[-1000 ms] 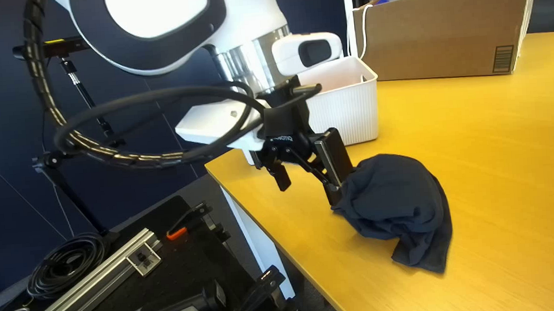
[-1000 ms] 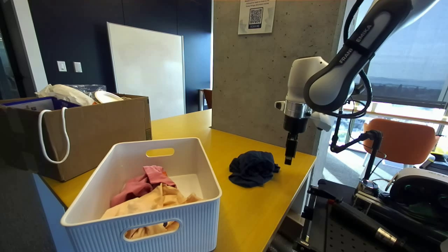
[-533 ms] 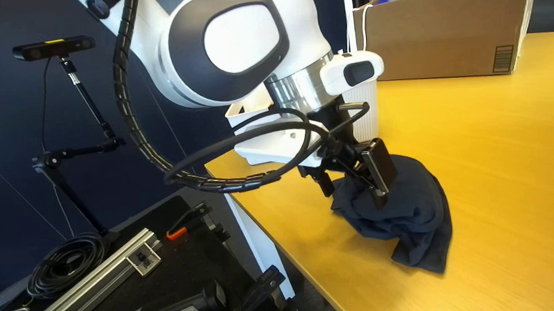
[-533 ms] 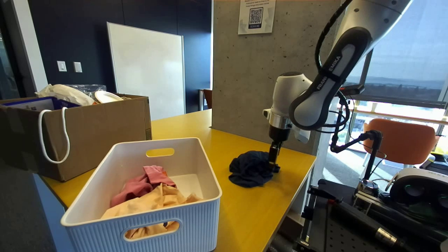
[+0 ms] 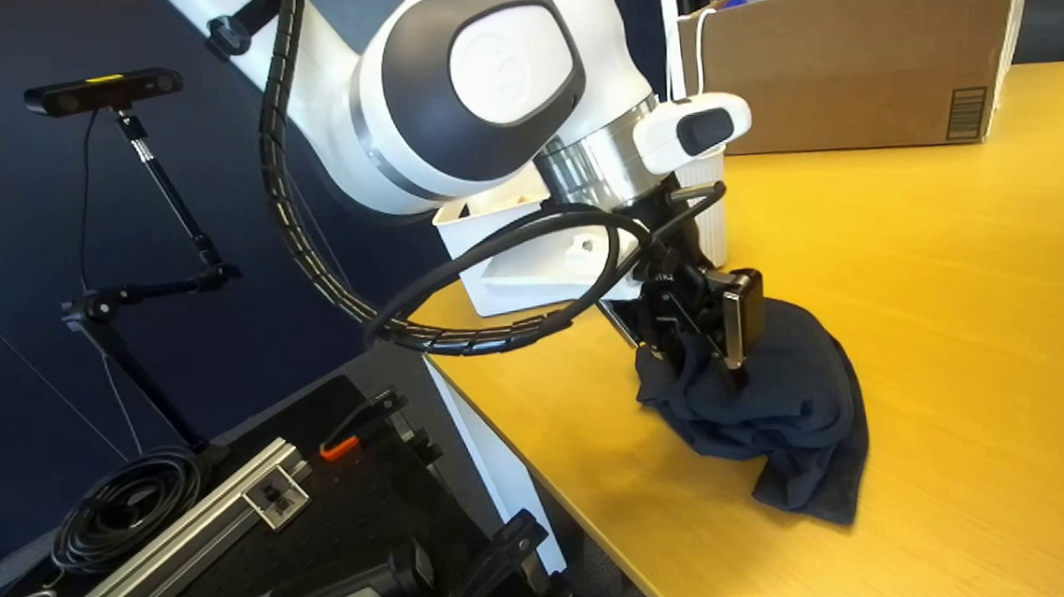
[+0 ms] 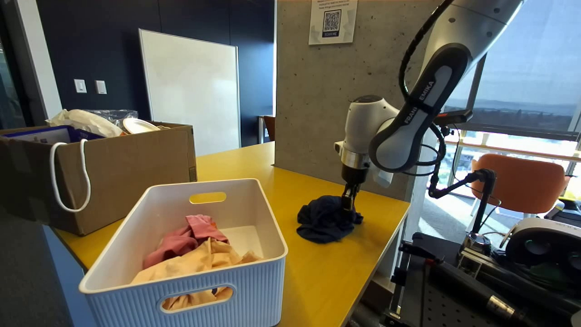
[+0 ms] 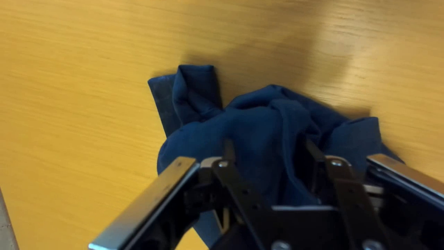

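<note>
A crumpled dark navy cloth point(image 5: 805, 392) lies in a heap on the yellow table, near its edge, and shows in both exterior views. My gripper point(image 5: 706, 371) points down into the near part of that heap, its tips at or just in the folds. In the wrist view the cloth point(image 7: 249, 121) bunches up between the two fingers of the gripper point(image 7: 270, 147). The jaws are partly narrowed but still well apart, with a dark gap beside the right finger. The fingertips are blurred and partly lost against the fabric, so a firm hold does not show.
A ribbed white basket point(image 6: 258, 295) holds a pink cloth point(image 6: 174, 245) and a peach cloth point(image 6: 195, 263). Behind it stands a filled cardboard box point(image 6: 136, 159). A concrete pillar point(image 6: 313, 104) rises at the table's far side. A black cart point(image 5: 369, 507) with tools sits beside the table edge.
From beside the heap, my gripper has moved across onto the navy cloth. Its fingers have drawn closer together over the last half second. The cloth has stayed in place.
</note>
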